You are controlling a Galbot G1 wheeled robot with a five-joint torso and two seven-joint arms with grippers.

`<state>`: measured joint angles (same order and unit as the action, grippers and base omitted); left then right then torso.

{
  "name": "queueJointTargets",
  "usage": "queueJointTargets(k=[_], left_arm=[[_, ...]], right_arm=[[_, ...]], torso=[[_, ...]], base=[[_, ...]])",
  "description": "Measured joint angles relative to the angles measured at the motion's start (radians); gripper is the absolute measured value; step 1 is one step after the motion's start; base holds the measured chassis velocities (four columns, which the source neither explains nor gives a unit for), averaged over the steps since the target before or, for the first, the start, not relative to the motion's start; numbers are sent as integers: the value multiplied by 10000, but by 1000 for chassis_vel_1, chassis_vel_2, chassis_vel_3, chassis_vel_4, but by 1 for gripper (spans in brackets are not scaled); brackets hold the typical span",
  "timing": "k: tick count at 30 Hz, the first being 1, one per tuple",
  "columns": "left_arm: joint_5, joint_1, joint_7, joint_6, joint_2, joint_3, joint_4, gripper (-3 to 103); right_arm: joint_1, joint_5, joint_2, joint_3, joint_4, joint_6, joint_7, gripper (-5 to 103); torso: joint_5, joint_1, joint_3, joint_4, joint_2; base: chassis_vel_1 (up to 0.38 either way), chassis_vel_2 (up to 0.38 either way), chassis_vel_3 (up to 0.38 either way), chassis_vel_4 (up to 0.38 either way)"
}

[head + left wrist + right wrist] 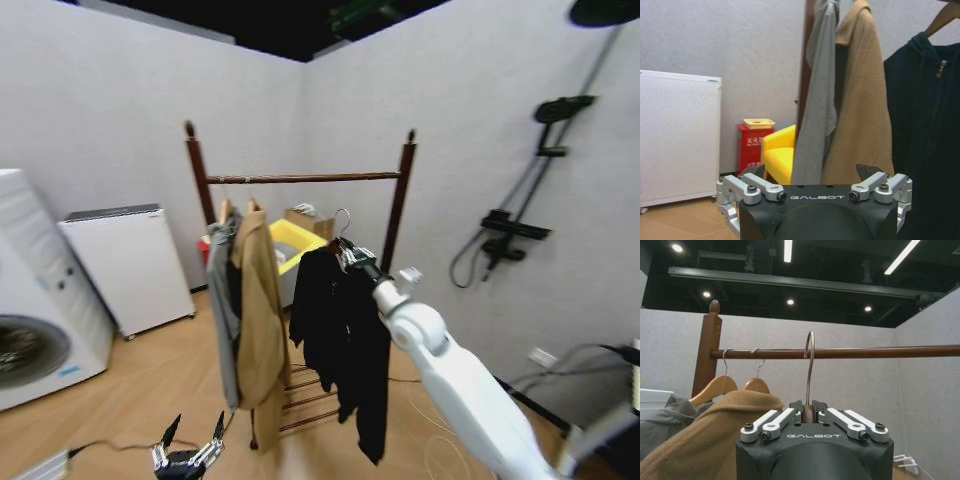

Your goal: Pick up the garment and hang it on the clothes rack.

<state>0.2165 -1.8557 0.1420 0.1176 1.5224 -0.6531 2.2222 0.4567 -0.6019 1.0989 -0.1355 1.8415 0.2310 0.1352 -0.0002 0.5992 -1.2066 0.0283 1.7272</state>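
The garment (350,340), a long black jacket, hangs from its hanger in front of the clothes rack (300,178). My right gripper (350,255) is shut on the hanger's neck, just under the metal hook (343,218). That hook sits below the rack's bar and nearer to me. In the right wrist view the right gripper (807,412) clasps the hanger, and the hook (810,365) rises across the brown bar (865,352). My left gripper (190,455) is held level, well above the floor, open and holding nothing. In the left wrist view the left gripper (815,192) faces a tan coat and a grey garment (925,125).
A tan coat (260,320) and a grey garment (225,300) hang at the bar's left end. A washing machine (30,330) and a white cabinet (130,265) stand at the left. Behind the rack are a yellow chair (285,240) and a red box (752,145). A black shower rail (510,230) is on the right wall.
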Motion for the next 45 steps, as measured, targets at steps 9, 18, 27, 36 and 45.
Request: queueJointTargets(k=[9, 18, 27, 36, 45], left_arm=[[0, 0, 1, 0, 0, 0, 0, 100], [0, 0, 2, 0, 0, 2, 0, 100], [0, 0, 0, 0, 0, 1, 0, 100], [0, 1, 2, 0, 0, 2, 1, 100], [1, 0, 4, 0, 0, 4, 1, 100]], right_arm=[[-2537, 1947, 1462, 819, -2325, -67, 300, 9], [-3745, 2510, 2200, 1144, -4250, -377, 197, 9], [-5063, 3510, 3315, 1387, -6936, -901, 52, 9], [-5401, 3736, 3806, 1191, -8311, -1045, -67, 9], [-4832, 2851, 3412, 1211, -7470, -416, -34, 14]], torso=[[0, 0, 1, 3, 0], [2, 0, 1, 5, 0], [0, 0, 0, 2, 0], [2, 0, 2, 4, 0], [-1, -4, 4, 3, 3]], base=[[15, 15, 14, 13], [0, 0, 0, 0], [0, 0, 0, 0], [0, 0, 0, 0], [0, 0, 0, 0]])
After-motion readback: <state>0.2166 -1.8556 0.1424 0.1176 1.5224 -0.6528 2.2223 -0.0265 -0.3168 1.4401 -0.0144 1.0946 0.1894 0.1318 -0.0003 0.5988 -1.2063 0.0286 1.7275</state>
